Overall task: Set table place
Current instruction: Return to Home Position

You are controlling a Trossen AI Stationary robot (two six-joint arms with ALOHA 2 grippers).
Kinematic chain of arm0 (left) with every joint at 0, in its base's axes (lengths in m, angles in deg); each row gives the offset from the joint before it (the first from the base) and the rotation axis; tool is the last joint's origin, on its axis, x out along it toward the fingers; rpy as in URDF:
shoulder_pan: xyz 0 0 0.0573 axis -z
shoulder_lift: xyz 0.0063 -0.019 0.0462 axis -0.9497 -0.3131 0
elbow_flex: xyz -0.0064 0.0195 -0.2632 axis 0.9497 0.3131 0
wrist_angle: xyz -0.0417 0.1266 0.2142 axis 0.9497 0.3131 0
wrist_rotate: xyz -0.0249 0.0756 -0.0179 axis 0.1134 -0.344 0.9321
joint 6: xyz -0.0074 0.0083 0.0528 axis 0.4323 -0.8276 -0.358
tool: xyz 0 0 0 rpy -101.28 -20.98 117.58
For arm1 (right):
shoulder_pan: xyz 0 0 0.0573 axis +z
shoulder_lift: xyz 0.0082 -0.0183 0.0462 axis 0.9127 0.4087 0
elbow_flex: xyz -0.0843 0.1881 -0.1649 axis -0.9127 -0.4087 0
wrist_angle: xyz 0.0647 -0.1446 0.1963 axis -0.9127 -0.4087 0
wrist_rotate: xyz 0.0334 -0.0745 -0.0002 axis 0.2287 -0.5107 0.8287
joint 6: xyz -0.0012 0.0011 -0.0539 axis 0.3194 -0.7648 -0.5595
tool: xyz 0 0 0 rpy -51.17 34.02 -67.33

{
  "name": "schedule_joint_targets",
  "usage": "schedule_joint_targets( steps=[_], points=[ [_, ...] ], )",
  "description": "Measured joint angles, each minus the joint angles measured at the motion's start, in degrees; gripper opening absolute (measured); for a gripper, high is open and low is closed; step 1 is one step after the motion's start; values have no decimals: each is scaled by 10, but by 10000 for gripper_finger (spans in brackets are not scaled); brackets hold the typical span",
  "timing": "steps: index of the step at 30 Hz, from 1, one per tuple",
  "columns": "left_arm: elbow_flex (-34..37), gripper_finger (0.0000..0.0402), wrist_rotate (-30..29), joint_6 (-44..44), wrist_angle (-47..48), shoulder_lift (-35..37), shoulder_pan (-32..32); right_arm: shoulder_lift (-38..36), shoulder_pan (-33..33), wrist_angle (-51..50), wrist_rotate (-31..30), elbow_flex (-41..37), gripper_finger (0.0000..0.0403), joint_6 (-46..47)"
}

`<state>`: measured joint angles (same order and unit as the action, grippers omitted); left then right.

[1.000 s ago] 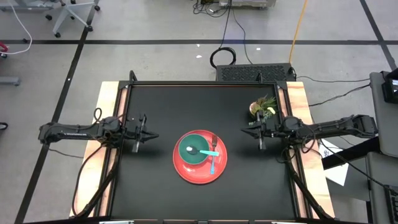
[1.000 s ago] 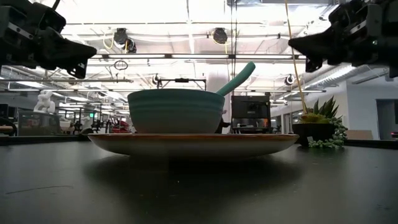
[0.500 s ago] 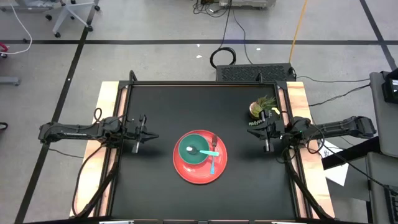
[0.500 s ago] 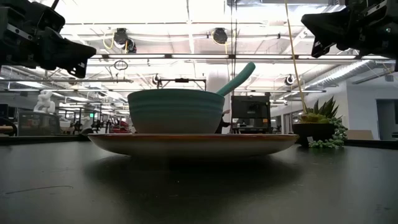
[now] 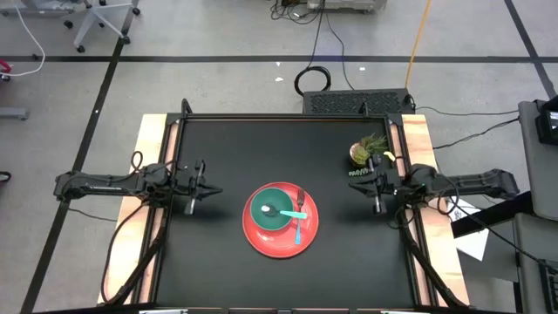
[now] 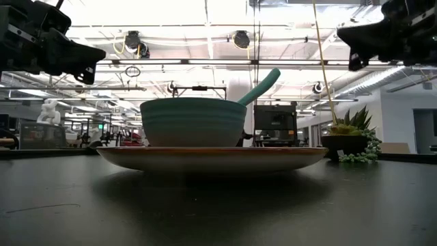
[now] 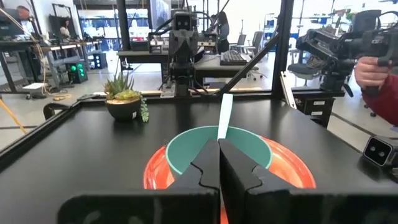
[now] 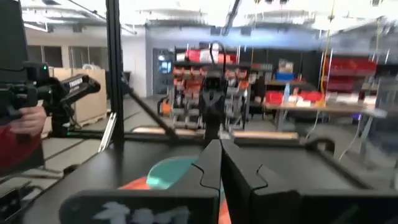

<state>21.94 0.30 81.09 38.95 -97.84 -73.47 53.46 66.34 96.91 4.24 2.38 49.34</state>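
Note:
A round red plate [image 5: 280, 239] lies near the table's middle, and a teal bowl [image 5: 276, 209] stands on it. A mint-handled spoon [image 5: 285, 212] lies in the bowl, its handle leaning over the rim. A blue-handled fork [image 5: 299, 221] rests on the plate beside the bowl. In the low view the plate [image 6: 212, 156], bowl [image 6: 192, 121] and spoon handle [image 6: 259, 85] show. My left gripper [image 5: 214, 191] hovers shut, left of the plate. My right gripper [image 5: 350, 175] hovers shut, right of the plate, near the plant.
A small potted green plant [image 5: 369, 150] stands near the table's far right corner, just beyond my right gripper. Light wooden strips [image 5: 150, 166] run along the table's left and right sides. In the left wrist view a person's hand [image 7: 373, 68] shows beyond the table.
My right gripper has drawn back toward the table's right edge, away from the plate. The left arm, plate, bowl, spoon and fork have kept still.

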Motion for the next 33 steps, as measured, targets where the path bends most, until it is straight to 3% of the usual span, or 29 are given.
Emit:
schedule_joint_targets(
  steps=[6, 12, 19, 33],
  points=[
    [0, 1, 14, 15, 28, 0, 0, -58, 0, -167, 7, 25, 0, 31],
    [-9, 1, -5, 36, 90, 0, -8, -105, 0, -234, 8, 28, 0, 33],
    [-10, 1, -44, 11, 84, 28, -9, -146, 0, -259, 10, 29, 0, 43],
    [-45, 1, -33, 48, 254, 58, 10, -146, 1, -326, 15, 30, 0, 100]
  ],
)
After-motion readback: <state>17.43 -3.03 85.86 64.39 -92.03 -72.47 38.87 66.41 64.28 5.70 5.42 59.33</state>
